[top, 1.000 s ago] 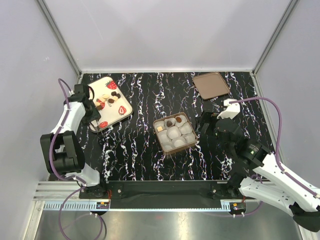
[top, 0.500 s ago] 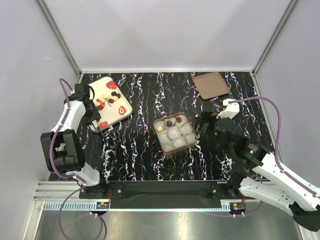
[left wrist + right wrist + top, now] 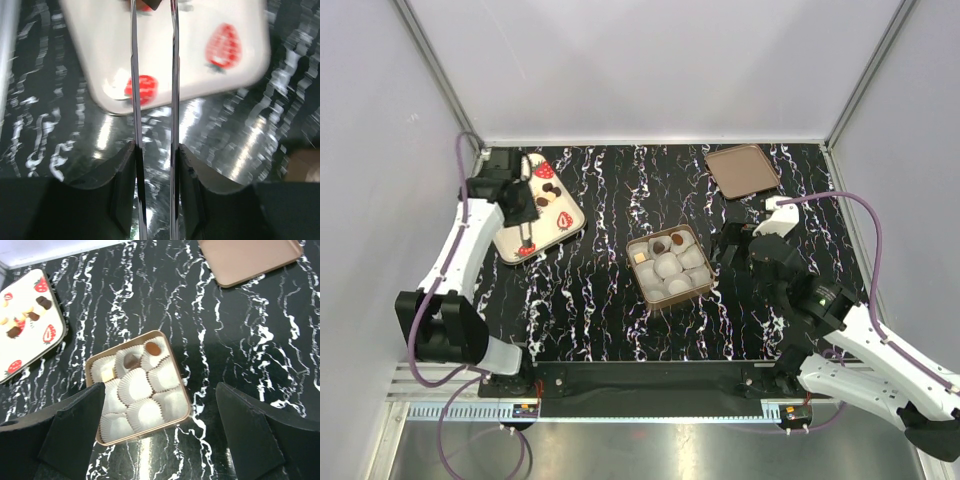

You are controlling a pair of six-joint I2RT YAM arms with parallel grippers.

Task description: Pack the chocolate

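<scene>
Several chocolates (image 3: 546, 192) lie on the white strawberry-print tray (image 3: 509, 240) at the far left, also seen in the right wrist view as chocolates (image 3: 35, 310) on the tray (image 3: 25, 347). My left gripper (image 3: 526, 245) hangs above that tray (image 3: 200, 75), its thin blades nearly together, and a small dark chocolate (image 3: 157, 4) sits between the tips at the top edge of the blurred left wrist view. Three chocolates (image 3: 131, 360) rest in white cups in the tan box (image 3: 704, 283), (image 3: 188, 405). My right gripper (image 3: 160, 435), (image 3: 728, 248) stands open and empty just right of the box.
The box's flat brown lid (image 3: 742, 170), (image 3: 250, 260) lies at the back right. A metal frame rail (image 3: 6, 30) and white walls close in the left side near the tray. Black marbled table (image 3: 600, 290) lies between tray and box.
My left arm has swung up and over the tray, and its blades have drawn closer together. The right arm, box and lid have not moved.
</scene>
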